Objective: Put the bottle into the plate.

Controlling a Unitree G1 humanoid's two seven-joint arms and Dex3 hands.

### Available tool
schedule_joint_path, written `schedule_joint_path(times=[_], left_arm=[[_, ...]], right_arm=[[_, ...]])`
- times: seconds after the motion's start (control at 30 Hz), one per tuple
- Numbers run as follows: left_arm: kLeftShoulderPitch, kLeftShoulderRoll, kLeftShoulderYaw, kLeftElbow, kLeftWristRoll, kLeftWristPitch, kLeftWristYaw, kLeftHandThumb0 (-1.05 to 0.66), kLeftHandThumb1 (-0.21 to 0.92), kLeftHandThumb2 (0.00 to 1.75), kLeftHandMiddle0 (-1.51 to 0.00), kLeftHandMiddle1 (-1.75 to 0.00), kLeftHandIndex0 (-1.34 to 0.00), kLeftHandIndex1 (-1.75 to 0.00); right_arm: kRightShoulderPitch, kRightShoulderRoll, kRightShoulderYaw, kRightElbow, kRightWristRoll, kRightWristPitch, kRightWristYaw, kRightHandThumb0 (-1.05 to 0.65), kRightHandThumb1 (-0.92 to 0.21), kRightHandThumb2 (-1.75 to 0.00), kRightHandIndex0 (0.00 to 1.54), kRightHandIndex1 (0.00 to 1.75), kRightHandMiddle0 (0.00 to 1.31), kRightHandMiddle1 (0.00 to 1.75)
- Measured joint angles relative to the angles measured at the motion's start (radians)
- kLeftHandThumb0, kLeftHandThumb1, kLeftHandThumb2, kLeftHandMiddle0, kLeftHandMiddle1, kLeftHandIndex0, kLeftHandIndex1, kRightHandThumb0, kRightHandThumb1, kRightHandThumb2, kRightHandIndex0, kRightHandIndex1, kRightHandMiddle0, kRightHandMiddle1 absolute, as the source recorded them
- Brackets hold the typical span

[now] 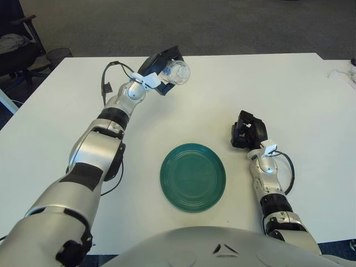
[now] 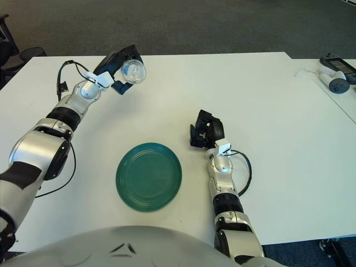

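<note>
Bottle (image 1: 178, 72), seemingly empty, gripped by left hand (image 1: 158, 69), plate (image 1: 193, 177) bare

The scene is lit brightly and evenly from overhead. Only soft, short shadows are cast on the white counter (image 1: 222, 89) beneath the plate (image 1: 193, 177) and the arms. Faint highlights are seen on the clear bottle (image 1: 177, 73). Focus is held throughout, though straight edges are bowed slightly towards the frame borders.

white table (image 1: 233, 83); office chair (image 1: 16, 47); wire bin (image 1: 58, 55)
</note>
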Motion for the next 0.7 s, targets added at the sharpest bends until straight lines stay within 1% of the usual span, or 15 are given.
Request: schedule_joint_path(times=[0.13, 0.23, 0.3, 0.43, 0.5, 0.6, 0.7], left_arm=[[0.070, -0.008, -0.016, -0.093, -0.008, -0.095, -0.033, 0.00, 0.08, 1.57, -0.81, -1.67, -0.57, -1.75], [0.156, -0.009, -0.048, -0.192, -0.036, -0.164, -0.103, 0.00, 0.08, 1.56, -0.81, -1.66, -0.57, -1.75], [0.204, -0.008, -0.069, -0.237, -0.044, -0.190, -0.154, 0.00, 0.08, 1.56, -0.82, -1.65, -0.57, -1.75], [0.287, 0.042, -0.117, -0.369, -0.083, -0.190, -0.296, 0.00, 0.08, 1.55, -0.82, -1.63, -0.57, -1.75], [0.312, 0.074, -0.130, -0.429, -0.114, -0.190, -0.364, 0.00, 0.08, 1.55, -0.83, -1.63, -0.57, -1.75], [0.319, 0.110, -0.137, -0.480, -0.135, -0.190, -0.424, 0.00, 0.06, 1.57, -0.84, -1.62, -0.58, -1.75], [0.320, 0.136, -0.136, -0.532, -0.141, -0.197, -0.444, 0.00, 0.04, 1.59, -0.86, -1.61, -0.60, -1.75]], right_arm=[[-0.008, 0.001, 0.000, 0.009, -0.002, -0.002, -0.004, -0.06, -0.24, -1.34, 1.20, 1.75, 1.02, 1.75], [-0.012, 0.002, 0.000, 0.016, -0.003, -0.004, -0.009, -0.06, -0.24, -1.34, 1.20, 1.75, 1.02, 1.75], [-0.014, 0.002, 0.000, 0.019, -0.003, -0.005, -0.010, -0.06, -0.24, -1.34, 1.20, 1.75, 1.02, 1.75], [-0.018, 0.004, 0.001, 0.025, -0.004, -0.006, -0.015, -0.06, -0.24, -1.34, 1.20, 1.75, 1.02, 1.75], [-0.020, 0.005, 0.001, 0.029, -0.004, -0.007, -0.018, -0.06, -0.24, -1.34, 1.20, 1.75, 1.02, 1.75], [-0.024, 0.005, 0.001, 0.035, -0.004, -0.009, -0.023, -0.06, -0.24, -1.34, 1.20, 1.75, 1.02, 1.75], [-0.033, 0.004, 0.001, 0.043, -0.006, -0.011, -0.027, -0.06, -0.24, -1.34, 1.20, 1.75, 1.02, 1.75]])
